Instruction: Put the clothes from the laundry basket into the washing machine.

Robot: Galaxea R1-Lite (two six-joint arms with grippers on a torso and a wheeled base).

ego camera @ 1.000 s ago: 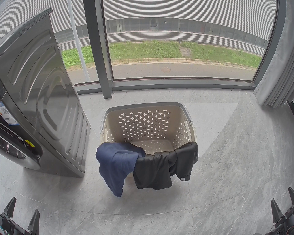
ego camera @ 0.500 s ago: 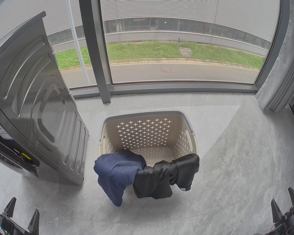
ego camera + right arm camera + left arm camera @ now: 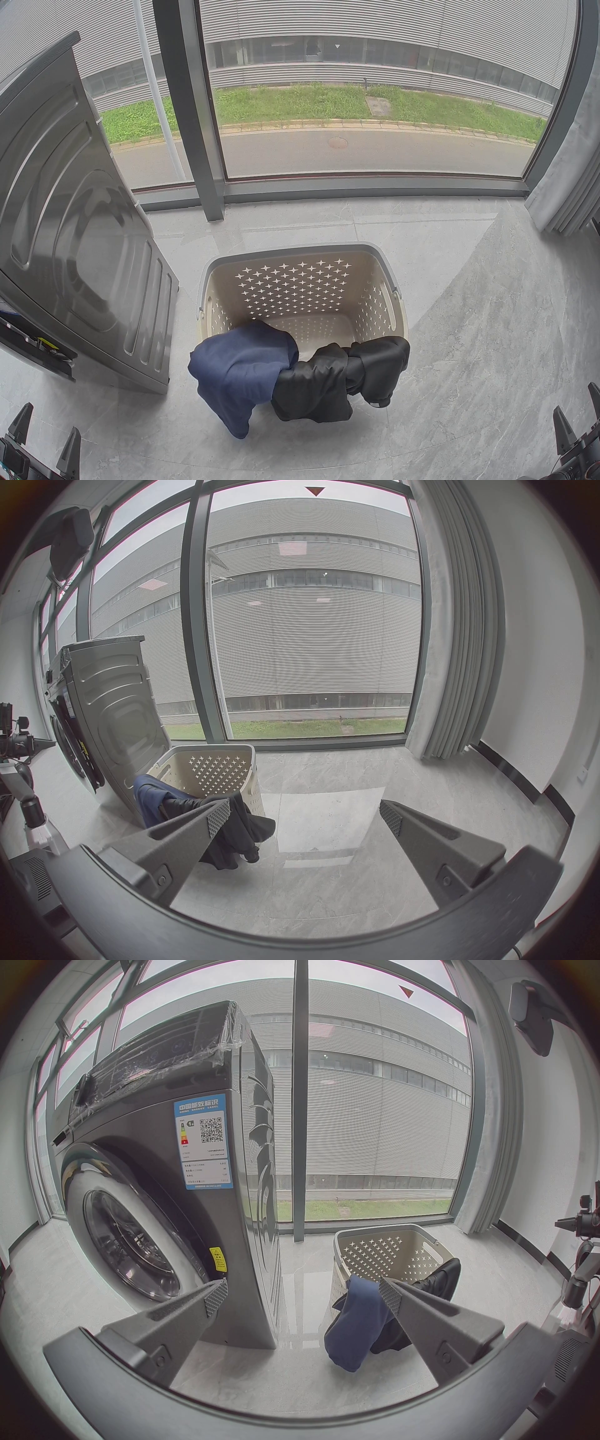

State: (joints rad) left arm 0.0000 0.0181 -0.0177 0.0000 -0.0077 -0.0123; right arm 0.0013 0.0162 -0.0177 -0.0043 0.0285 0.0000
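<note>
Two grippers are held low over the floor, well apart from each other, and both are released: the left gripper and the right gripper each show spread fingers with nothing between them. Ahead of both grippers, roughly midway between them and well apart from either, the laundry basket stands upright on the floor, a beige perforated tub. Two garments hang over its rim on the side nearest the grippers. The blue garment drapes over the corner closer to the left gripper, with most of its cloth outside the basket and its lower end hanging toward the floor. The black garment touches it on the side toward the right gripper and runs along the rim to the other near corner. Ahead of the left gripper and to its outer side stands the washing machine, near the basket, with its ribbed side panel turned toward the basket and its round door on the front face. Beyond the basket, farthest from the grippers, are a tall window and, on the right gripper's side, a grey curtain.
</note>
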